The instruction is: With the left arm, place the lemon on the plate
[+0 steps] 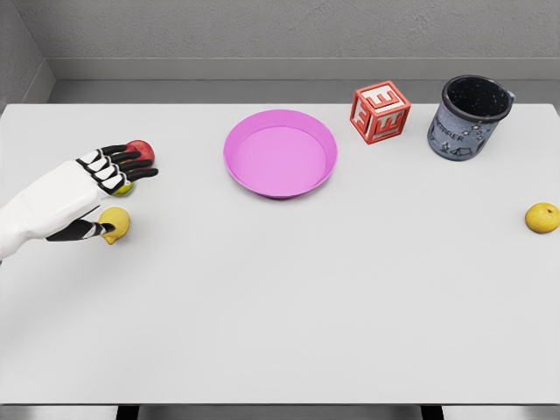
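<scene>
While the left robot hand [103,197] hovers over the lemon [116,224] at the surface's left edge, I judge the grasp step underway: fingers spread, thumb touching the fruit, nothing gripped. Next I must close on the lemon, avoiding the red fruit [142,151] just beyond, then carry right to the pink plate [280,155]. The white surface [289,306] meets a grey wall [280,35].
</scene>
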`<state>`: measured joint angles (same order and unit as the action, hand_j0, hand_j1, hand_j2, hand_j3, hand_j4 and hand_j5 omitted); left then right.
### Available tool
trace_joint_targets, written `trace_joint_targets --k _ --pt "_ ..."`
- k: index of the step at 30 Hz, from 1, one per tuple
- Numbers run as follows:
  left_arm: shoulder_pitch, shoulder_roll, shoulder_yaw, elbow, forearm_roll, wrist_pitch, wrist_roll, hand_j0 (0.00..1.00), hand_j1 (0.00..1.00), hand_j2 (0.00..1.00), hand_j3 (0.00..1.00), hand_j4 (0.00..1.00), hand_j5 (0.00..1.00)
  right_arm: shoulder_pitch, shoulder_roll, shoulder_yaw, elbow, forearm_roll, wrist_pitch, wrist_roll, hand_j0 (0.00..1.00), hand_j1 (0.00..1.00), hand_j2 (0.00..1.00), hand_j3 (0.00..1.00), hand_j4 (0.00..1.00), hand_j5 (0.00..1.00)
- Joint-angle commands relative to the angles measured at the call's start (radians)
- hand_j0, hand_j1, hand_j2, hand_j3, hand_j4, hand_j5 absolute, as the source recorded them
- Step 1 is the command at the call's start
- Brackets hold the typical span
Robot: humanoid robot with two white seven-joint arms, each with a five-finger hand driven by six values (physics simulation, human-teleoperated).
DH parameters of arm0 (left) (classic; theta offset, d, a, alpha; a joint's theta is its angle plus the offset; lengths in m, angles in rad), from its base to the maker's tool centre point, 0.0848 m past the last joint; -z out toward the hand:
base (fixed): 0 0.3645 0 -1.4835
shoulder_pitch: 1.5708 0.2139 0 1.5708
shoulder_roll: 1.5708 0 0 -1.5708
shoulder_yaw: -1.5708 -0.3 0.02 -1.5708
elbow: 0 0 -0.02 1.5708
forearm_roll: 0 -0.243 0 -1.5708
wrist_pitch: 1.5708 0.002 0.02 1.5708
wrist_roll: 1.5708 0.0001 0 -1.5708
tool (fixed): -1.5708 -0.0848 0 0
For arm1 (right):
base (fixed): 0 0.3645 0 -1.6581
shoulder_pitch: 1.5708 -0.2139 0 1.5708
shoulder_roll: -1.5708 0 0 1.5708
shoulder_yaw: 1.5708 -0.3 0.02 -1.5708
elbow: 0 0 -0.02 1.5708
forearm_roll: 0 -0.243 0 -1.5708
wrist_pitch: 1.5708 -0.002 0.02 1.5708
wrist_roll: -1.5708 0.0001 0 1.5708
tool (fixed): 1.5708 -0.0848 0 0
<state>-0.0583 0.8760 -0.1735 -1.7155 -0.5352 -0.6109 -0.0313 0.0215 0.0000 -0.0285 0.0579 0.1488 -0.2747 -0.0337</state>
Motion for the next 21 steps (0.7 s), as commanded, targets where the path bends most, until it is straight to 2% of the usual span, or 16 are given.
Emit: trace_joint_targets --k 1,7,8,9,11,12,13,18,21 --pt "0.0 0.001 0.0 0.004 0.006 0.0 0.001 1.0 1.0 1.0 1.0 1.0 1.0 0.0 0.0 -0.001 0.0 0.0 0.0 0.0 1.0 1.0 1.0 1.0 1.0 1.0" --pt "-0.003 0.008 0.002 0.004 -0.003 0.0 0.001 1.0 1.0 1.0 1.0 1.0 1.0 0.006 0.0 0.002 0.005 0.0 0.0 0.0 1.0 1.0 1.0 1.0 1.0 1.0" --pt "-0.005 0.008 0.002 0.004 -0.026 0.0 0.001 1.0 1.0 1.0 1.0 1.0 1.0 0.008 0.0 0.002 0.005 0.0 0.0 0.0 1.0 1.0 1.0 1.0 1.0 1.0" --pt "-0.012 0.008 0.002 0.004 -0.098 0.0 0.001 1.0 1.0 1.0 1.0 1.0 1.0 0.008 0.0 0.001 0.005 0.0 0.0 0.0 1.0 1.0 1.0 1.0 1.0 1.0" --pt "-0.014 0.012 0.003 0.004 -0.164 0.0 0.001 1.0 1.0 1.0 1.0 1.0 1.0 0.008 0.0 0.001 0.005 0.0 0.0 0.0 1.0 1.0 1.0 1.0 1.0 1.0" --pt "-0.014 0.043 0.003 0.004 -0.18 0.0 0.001 1.0 1.0 1.0 1.0 1.0 1.0 0.008 0.0 0.001 0.005 0.0 0.0 0.0 1.0 1.0 1.0 1.0 1.0 1.0" --pt "-0.014 0.086 -0.003 0.005 -0.18 0.0 0.001 1.0 1.0 1.0 1.0 1.0 1.0 0.006 0.0 0.001 0.005 0.0 0.0 0.0 1.0 1.0 1.0 1.0 1.0 1.0" --pt "-0.017 0.19 -0.004 0.007 -0.167 0.0 0.001 1.0 1.0 1.0 1.0 1.0 1.0 0.008 0.0 0.001 0.005 0.0 0.0 0.0 1.0 1.0 1.0 1.0 1.0 1.0" --pt "-0.02 0.21 -0.003 0.008 -0.152 0.0 0.001 1.0 1.0 1.0 1.0 1.0 1.0 0.008 0.0 0.001 0.005 0.0 0.0 0.0 1.0 1.0 1.0 1.0 1.0 1.0"
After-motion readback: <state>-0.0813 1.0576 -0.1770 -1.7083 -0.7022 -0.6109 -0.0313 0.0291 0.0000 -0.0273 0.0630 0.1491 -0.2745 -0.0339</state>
